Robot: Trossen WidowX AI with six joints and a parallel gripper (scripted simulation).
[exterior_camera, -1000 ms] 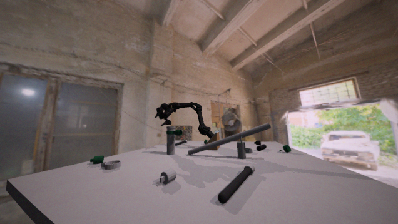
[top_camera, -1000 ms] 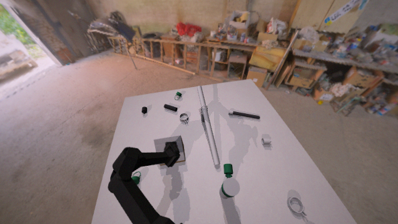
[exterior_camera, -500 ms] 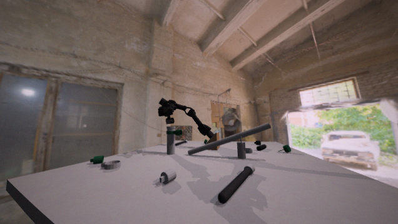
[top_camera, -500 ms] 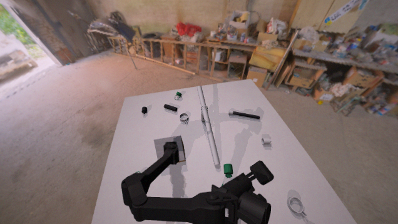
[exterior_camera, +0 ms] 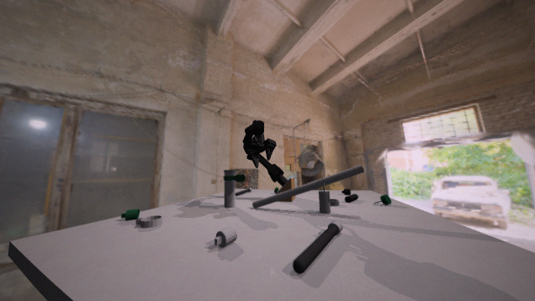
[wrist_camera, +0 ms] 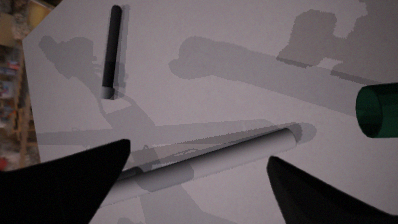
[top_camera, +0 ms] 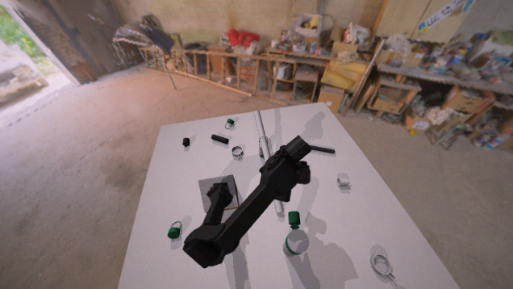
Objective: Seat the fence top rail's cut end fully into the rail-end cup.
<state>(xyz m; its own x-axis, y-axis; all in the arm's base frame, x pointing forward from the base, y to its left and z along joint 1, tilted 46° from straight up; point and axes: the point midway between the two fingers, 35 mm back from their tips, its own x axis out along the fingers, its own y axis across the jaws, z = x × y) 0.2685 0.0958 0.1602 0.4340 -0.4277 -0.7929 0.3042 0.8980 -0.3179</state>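
The light grey rail (top_camera: 260, 125) (exterior_camera: 345, 174) (wrist_camera: 250, 152) slopes through the thin loop (top_camera: 263, 140) above the small post (exterior_camera: 324, 203). Its end nearer the big post is low, at or close to the table, and outside the cup. The big post (top_camera: 298, 241) (exterior_camera: 229, 195) stands upright. The green rail-end cup (top_camera: 294, 218) (exterior_camera: 241, 178) (wrist_camera: 387, 111) is on the green band high on that post, its mouth facing the rail's side. My gripper (exterior_camera: 262, 162) (wrist_camera: 199, 154) is open and empty, high above the rail. In the top view the arm hides the fingers and the rail's middle.
A black rod (top_camera: 323, 149) (exterior_camera: 315, 250) (wrist_camera: 112, 50) lies beside the rail. A grey cup (top_camera: 343, 182) (exterior_camera: 227, 236) and a grey ring (top_camera: 381, 265) (exterior_camera: 149, 221) lie farther out. Green and black parts lie across the rail. The arm's base plate (top_camera: 206, 186) is beside the rail.
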